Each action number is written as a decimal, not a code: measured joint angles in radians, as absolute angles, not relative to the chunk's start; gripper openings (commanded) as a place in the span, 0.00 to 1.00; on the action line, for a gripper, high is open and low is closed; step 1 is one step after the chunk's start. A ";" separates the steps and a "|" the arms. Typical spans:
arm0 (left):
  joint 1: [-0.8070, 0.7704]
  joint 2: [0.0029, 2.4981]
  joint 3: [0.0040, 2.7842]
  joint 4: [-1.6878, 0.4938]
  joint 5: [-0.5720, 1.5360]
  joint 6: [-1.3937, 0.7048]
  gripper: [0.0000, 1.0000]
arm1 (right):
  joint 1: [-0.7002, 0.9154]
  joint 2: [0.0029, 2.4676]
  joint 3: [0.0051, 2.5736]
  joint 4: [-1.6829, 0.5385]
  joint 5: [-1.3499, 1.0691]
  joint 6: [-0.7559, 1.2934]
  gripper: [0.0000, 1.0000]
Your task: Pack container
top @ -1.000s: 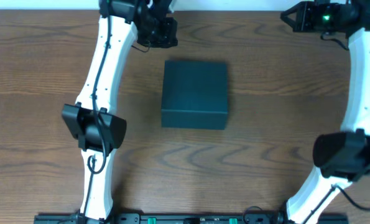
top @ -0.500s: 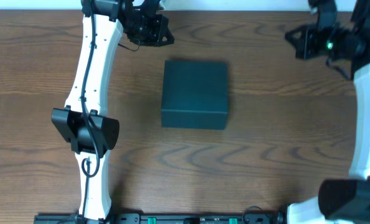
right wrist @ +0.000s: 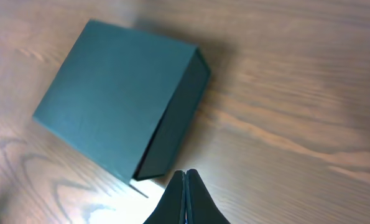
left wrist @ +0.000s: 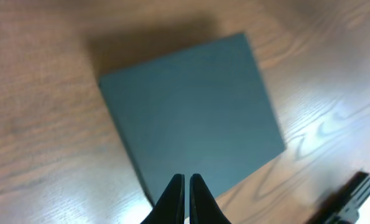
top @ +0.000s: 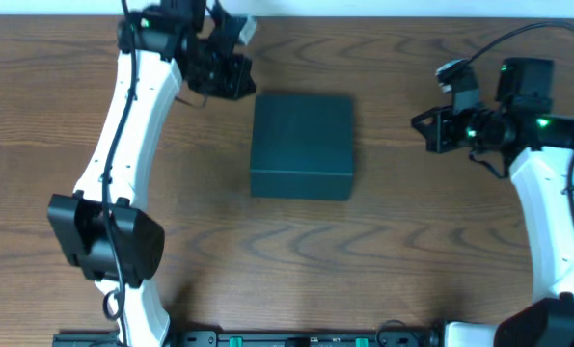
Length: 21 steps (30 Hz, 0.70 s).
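The container (top: 302,145) is a dark teal-green square box lying with its lid down in the middle of the wooden table, seen also in the left wrist view (left wrist: 191,112) and the right wrist view (right wrist: 119,93). My left gripper (top: 231,73) hangs off the box's far left corner, shut with nothing between its fingers (left wrist: 186,177). To the right of the box, well apart from it, my right gripper (top: 427,130) points at it, shut and empty (right wrist: 185,173).
The wooden table (top: 402,260) surrounds the box. The left arm's elbow (top: 103,236) hangs over the near left and the right arm (top: 547,202) over the right side. A black rail (top: 296,337) runs along the front edge.
The right arm has swung down from the far right corner toward the box's right side. The left arm shifted left and its gripper moved slightly nearer the box. The box has not moved.
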State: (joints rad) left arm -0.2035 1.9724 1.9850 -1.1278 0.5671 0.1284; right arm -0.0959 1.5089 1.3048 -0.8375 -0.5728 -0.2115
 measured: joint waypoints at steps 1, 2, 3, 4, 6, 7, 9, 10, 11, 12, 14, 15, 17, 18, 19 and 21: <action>-0.206 1.967 1.952 -1.113 0.565 0.129 0.06 | -0.082 1.509 1.298 -0.835 -0.570 -0.212 0.02; -0.212 1.966 1.921 -1.097 0.561 0.129 0.06 | -0.067 1.509 1.290 -0.831 -0.567 -0.212 0.02; -0.221 1.966 1.887 -1.076 0.555 0.131 0.06 | -0.047 1.509 1.280 -0.828 -0.561 -0.212 0.02; -0.236 1.967 1.855 -1.056 0.545 0.131 0.06 | -0.023 1.509 1.267 -0.828 -0.551 -0.212 0.02; -0.271 1.968 1.822 -1.041 0.521 0.132 0.06 | 0.017 1.509 1.242 -0.829 -0.540 -0.212 0.02; -0.289 1.968 1.819 -1.040 0.508 0.132 0.06 | 0.030 1.509 1.232 -0.830 -0.538 -0.212 0.02; -0.324 1.968 1.818 -1.036 0.485 0.133 0.06 | 0.054 1.509 1.214 -0.835 -0.533 -0.212 0.02; -0.340 1.968 1.818 -1.035 0.478 0.136 0.06 | 0.060 1.509 1.206 -0.839 -0.532 -0.212 0.02; -0.355 1.968 1.818 -1.034 0.470 0.140 0.06 | 0.068 1.509 1.199 -0.845 -0.529 -0.212 0.02; -0.366 1.968 1.818 -1.034 0.463 0.144 0.06 | 0.071 1.509 1.193 -0.850 -0.527 -0.212 0.02; -0.381 1.968 1.813 -1.027 0.444 0.155 0.06 | 0.072 1.509 1.188 -0.868 -0.523 -0.212 0.02; -0.383 1.968 1.810 -1.021 0.437 0.158 0.06 | 0.072 1.509 1.187 -0.876 -0.522 -0.212 0.02; -0.381 1.968 1.795 -0.997 0.425 0.159 0.06 | 0.072 1.509 1.187 -0.888 -0.522 -0.212 0.02; -0.379 1.967 1.780 -0.982 0.418 0.160 0.06 | 0.072 1.509 1.187 -0.896 -0.521 -0.212 0.02; -0.379 1.967 1.766 -0.970 0.414 0.162 0.06 | 0.072 1.509 1.187 -0.900 -0.521 -0.212 0.02; -0.376 1.967 1.726 -0.937 0.413 0.162 0.06 | 0.072 1.509 1.187 -0.905 -0.520 -0.212 0.02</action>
State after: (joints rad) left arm -0.3763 1.9675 1.7260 -0.9367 0.4126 0.1623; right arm 0.0715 1.5089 1.1873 -0.9054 -0.5198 -0.2123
